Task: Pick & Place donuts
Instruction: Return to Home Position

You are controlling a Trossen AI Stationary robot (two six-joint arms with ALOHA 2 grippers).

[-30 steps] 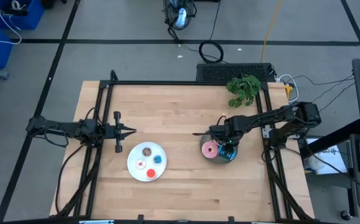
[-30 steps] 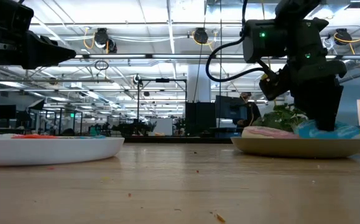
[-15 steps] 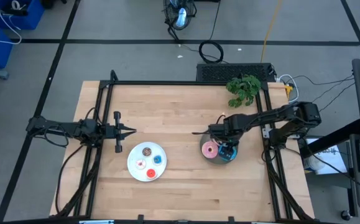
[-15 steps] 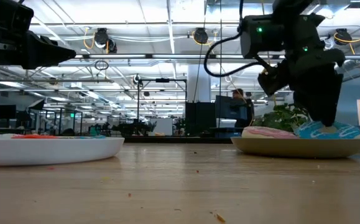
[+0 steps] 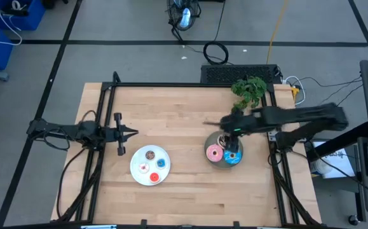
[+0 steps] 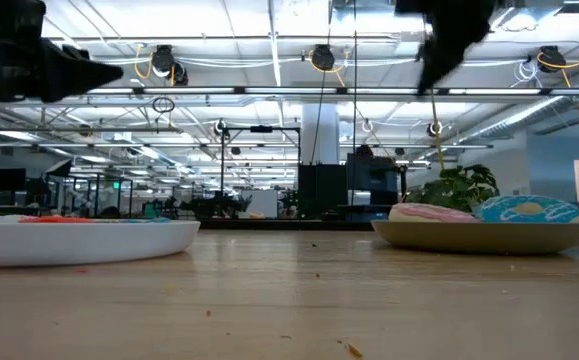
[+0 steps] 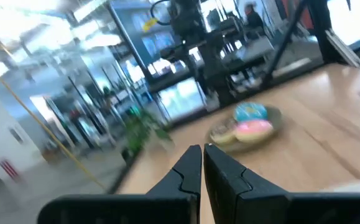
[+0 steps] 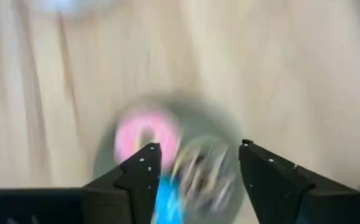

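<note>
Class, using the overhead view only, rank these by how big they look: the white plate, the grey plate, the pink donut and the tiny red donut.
1. white plate, though the grey plate looks almost the same size, so that pair is unsure.
2. pink donut
3. tiny red donut

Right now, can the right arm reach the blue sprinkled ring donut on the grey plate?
Probably yes. The right claw hangs open right above the round grey plate, and nothing covers the blue sprinkled ring donut; the pink ring donut lies beside it.
</note>
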